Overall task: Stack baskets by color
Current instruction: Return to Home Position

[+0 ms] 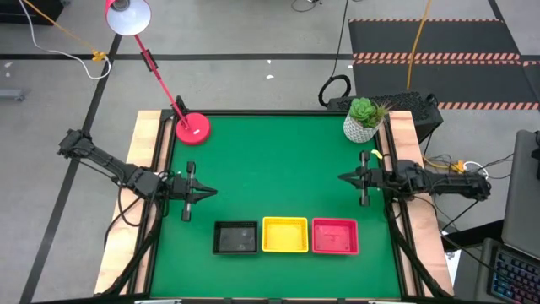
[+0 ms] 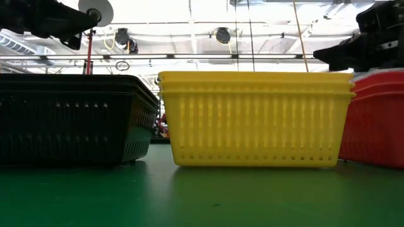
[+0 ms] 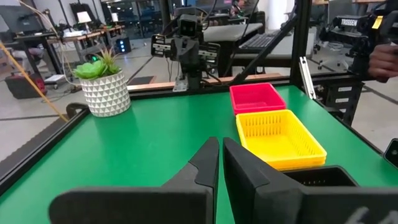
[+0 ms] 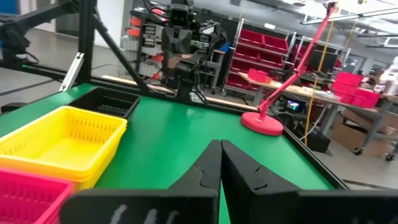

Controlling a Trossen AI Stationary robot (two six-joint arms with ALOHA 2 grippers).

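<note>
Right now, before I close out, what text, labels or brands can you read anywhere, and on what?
"TROSSEN": white letters on a dark arm housing beyond the table, left wrist view.
No markings show on the black baskets, yellow baskets, red-pink baskets, white plant pot or pink lamp base.
Backlit keyboard: keys too small to read.
</note>
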